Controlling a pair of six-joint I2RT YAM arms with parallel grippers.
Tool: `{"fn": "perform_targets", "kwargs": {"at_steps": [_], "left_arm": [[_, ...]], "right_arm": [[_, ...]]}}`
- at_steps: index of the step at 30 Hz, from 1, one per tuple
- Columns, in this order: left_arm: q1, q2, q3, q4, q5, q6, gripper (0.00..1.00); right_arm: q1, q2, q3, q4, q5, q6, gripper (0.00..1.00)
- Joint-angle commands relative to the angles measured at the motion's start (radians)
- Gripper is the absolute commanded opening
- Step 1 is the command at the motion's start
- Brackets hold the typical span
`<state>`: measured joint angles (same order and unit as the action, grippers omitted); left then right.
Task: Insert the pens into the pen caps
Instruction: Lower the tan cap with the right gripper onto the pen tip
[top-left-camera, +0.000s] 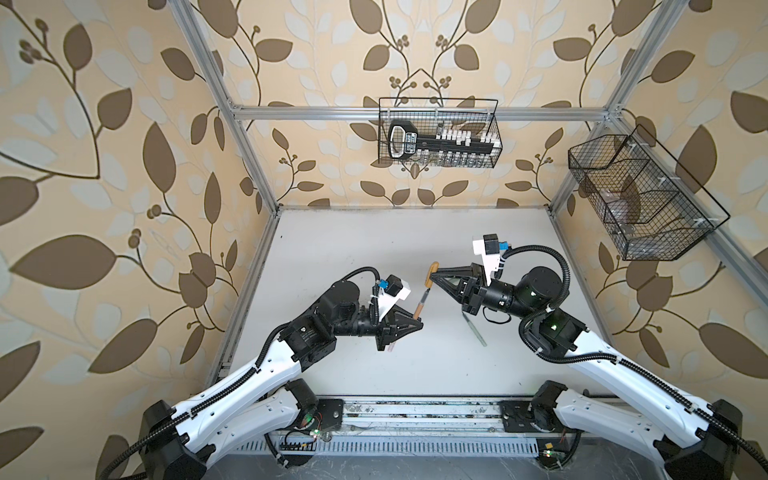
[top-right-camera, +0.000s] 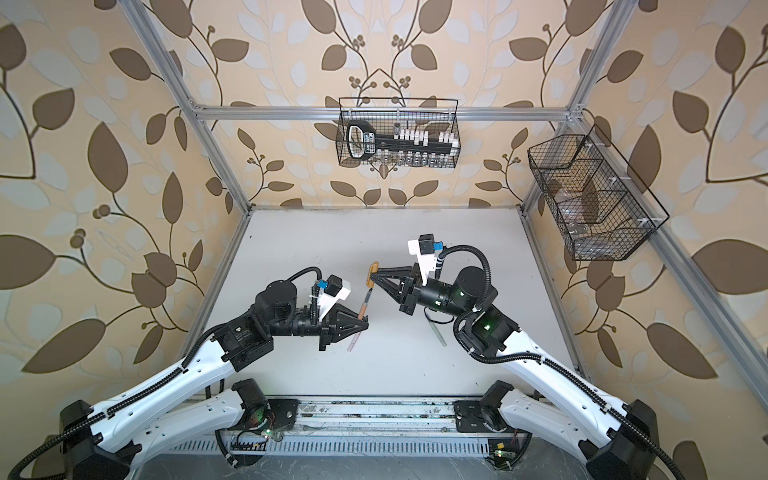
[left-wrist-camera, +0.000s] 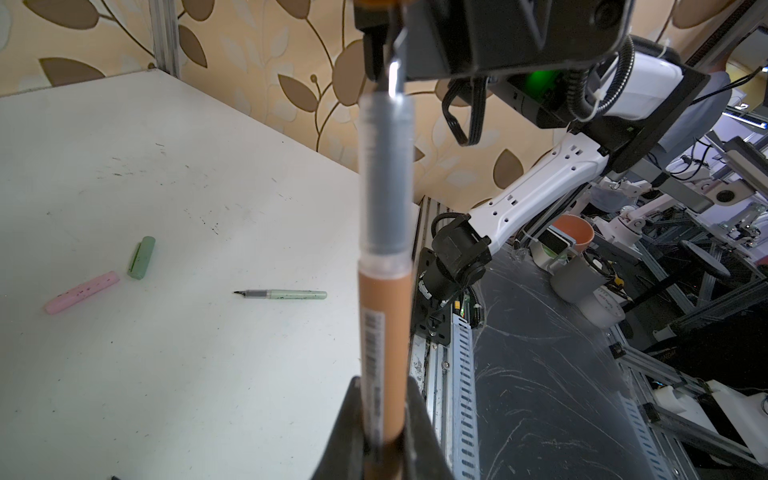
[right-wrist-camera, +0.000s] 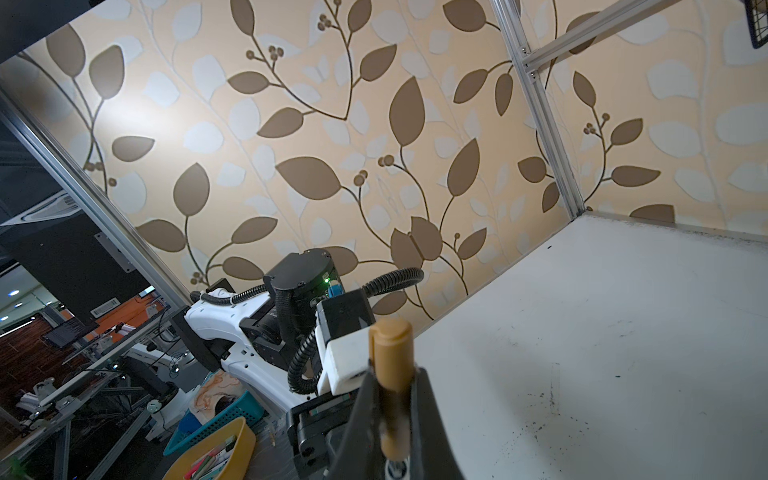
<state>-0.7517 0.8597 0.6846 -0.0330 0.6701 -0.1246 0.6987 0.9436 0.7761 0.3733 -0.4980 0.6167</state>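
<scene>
My left gripper (top-left-camera: 417, 322) (left-wrist-camera: 382, 386) is shut on the brown pen (top-left-camera: 420, 306) (left-wrist-camera: 384, 332), whose dark tip points up at the brown pen cap (top-left-camera: 432, 275) (right-wrist-camera: 390, 353). My right gripper (top-left-camera: 434, 272) (right-wrist-camera: 392, 374) is shut on that cap, just above the pen. The tip is at the cap's lower end; I cannot tell if it is inside. On the table lie the green pen (top-left-camera: 473, 330) (left-wrist-camera: 286, 294), the green cap (left-wrist-camera: 141, 257) and the pink cap (left-wrist-camera: 82, 292). The pink cap (top-right-camera: 352, 343) pokes out from under the left gripper. The green cap is hidden in the top right view.
A wire basket (top-left-camera: 438, 133) with a black tool hangs on the back wall. A second wire basket (top-left-camera: 640, 195) hangs on the right wall. The white table (top-left-camera: 353, 249) ends at a metal rail (top-left-camera: 415, 415) along the front, between the two arm bases.
</scene>
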Motion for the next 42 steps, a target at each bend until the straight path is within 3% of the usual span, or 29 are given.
{"fn": "perform_targets", "kwargs": {"at_steps": [1,26,42], "left_arm": [[0.006,-0.004,0.027,0.038,-0.01,0.023,0.0],[0.008,-0.025,0.028,0.058,-0.047,0.017,0.0],[0.008,-0.027,0.032,0.058,-0.07,0.029,0.0]], "right_arm": [[0.007,-0.01,-0.017,0.036,-0.006,0.008,0.0],[0.042,0.019,-0.068,0.117,0.019,0.034,0.0],[0.048,-0.036,-0.04,-0.026,0.054,-0.04,0.0]]}}
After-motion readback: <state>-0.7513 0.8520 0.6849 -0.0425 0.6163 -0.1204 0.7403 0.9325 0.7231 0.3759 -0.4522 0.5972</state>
